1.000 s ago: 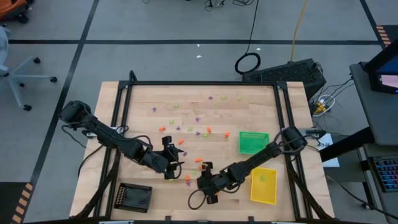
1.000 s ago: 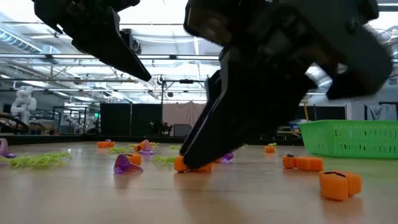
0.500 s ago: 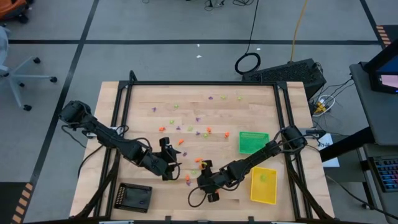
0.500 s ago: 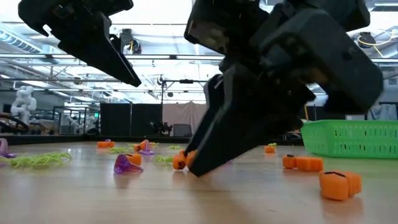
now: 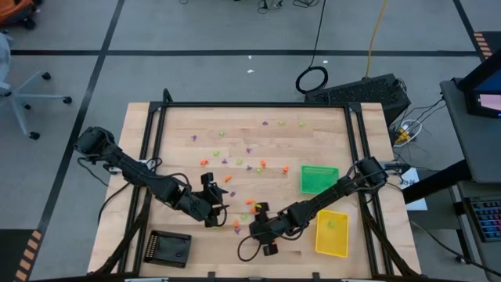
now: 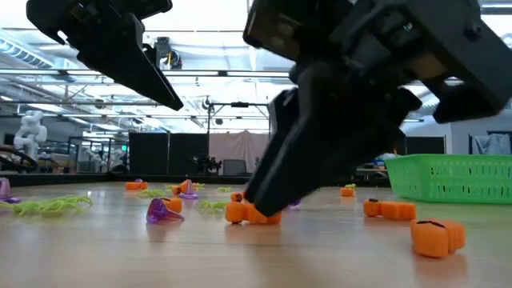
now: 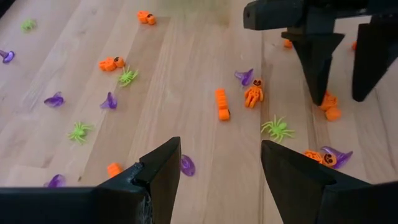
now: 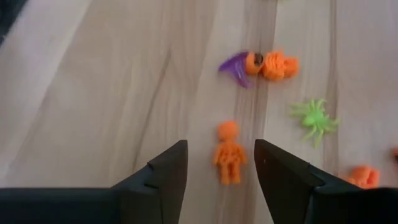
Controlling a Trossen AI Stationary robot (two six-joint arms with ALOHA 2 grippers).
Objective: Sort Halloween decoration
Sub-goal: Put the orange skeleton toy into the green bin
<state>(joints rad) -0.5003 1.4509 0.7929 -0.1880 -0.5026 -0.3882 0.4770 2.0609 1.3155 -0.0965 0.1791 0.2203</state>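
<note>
right gripper [image 8: 221, 165], lower centre of frame: jaws parted, empty, straddling an orange skeleton figure [image 8: 228, 151] on the table, likely lined up to pinch it. left gripper [image 7: 217, 174]: part open, empty, poised over scattered halloween trinkets [image 5: 239, 168] mid-frame; green tray [image 5: 318, 178] at right for sorting.

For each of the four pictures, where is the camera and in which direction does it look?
High: overhead, straight down; both arms, green tray, yellow tray.
Low: table height, looking across; both grippers, green tray.
Left wrist: on the left arm; own open fingers, right gripper beyond.
Right wrist: on the right arm; own fingers astride an orange skeleton.
Shared: that skeleton shows in both wrist views.
</note>
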